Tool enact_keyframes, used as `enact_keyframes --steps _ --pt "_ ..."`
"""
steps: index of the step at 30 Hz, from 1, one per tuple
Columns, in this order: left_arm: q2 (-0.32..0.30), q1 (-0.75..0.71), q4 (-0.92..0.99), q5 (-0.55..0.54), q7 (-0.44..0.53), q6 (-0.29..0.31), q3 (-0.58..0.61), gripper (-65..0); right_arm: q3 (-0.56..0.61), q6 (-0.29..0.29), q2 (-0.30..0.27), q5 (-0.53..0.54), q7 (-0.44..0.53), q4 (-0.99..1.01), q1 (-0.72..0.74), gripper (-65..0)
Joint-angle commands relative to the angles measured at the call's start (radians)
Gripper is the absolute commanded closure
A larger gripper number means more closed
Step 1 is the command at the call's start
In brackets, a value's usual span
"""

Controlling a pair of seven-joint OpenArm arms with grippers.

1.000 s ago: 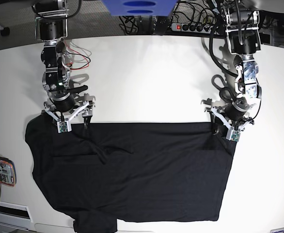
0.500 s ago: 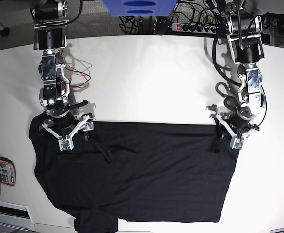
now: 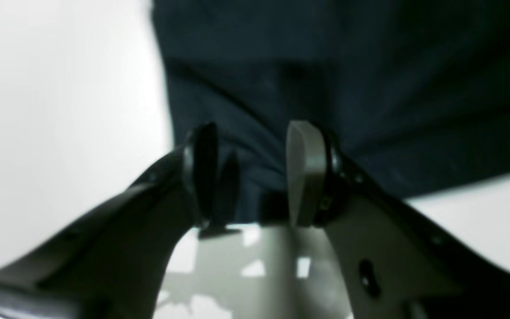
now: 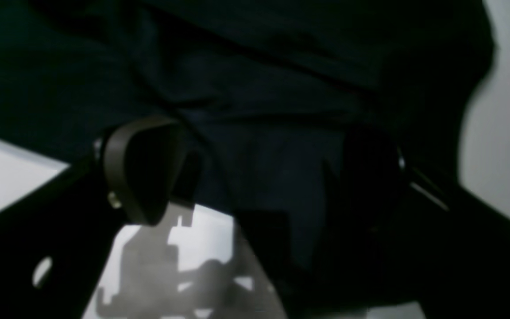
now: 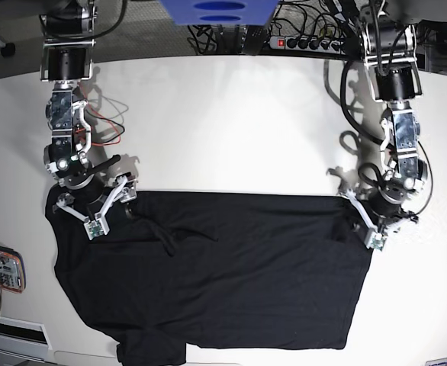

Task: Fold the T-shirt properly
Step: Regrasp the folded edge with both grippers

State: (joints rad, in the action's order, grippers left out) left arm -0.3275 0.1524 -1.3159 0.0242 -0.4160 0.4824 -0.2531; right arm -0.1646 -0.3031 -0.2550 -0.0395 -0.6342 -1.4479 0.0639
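Black shirt (image 5: 208,282) flat and wrinkly on the white worktop (image 5: 223,122), left tool (image 3: 253,175) a bit apart, right tool (image 4: 259,173) wide apart, both over its top corners.

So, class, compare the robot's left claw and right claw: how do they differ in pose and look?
The left claw has its fingers fairly close together; the right claw's are spread much wider.
One left claw finger looks pale grey, while both right claw fingers look nearly black.
Both are open, with the black T-shirt visible between their fingers.
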Motion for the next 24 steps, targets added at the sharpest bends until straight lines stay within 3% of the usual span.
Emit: enact_keyframes --steps 1,10,14,21,24 --pt "-0.009 0.034 -0.021 -0.007 0.015 -0.003 -0.002 -25.5 -0.003 0.000 -0.007 0.006 0.030 -0.017 0.041 -56.5" --pt "-0.005 0.117 0.129 -0.013 0.018 -0.007 -0.005 -25.1 -0.003 0.002 0.000 0.010 0.003 0.152 0.230 -56.5" --pt "-0.005 0.161 0.224 -0.017 0.022 -0.007 -0.005 -24.9 -0.005 0.002 0.029 0.010 0.009 0.278 0.241 -56.5" --pt "0.017 0.160 0.296 -0.019 0.022 -0.007 -0.005 -24.9 -0.005 0.003 0.032 0.006 0.169 0.546 0.238 -56.5" --pt "0.017 0.082 0.267 -0.022 0.022 -0.007 -0.008 -24.8 -0.002 0.003 0.032 0.006 0.173 0.434 0.233 -56.5"
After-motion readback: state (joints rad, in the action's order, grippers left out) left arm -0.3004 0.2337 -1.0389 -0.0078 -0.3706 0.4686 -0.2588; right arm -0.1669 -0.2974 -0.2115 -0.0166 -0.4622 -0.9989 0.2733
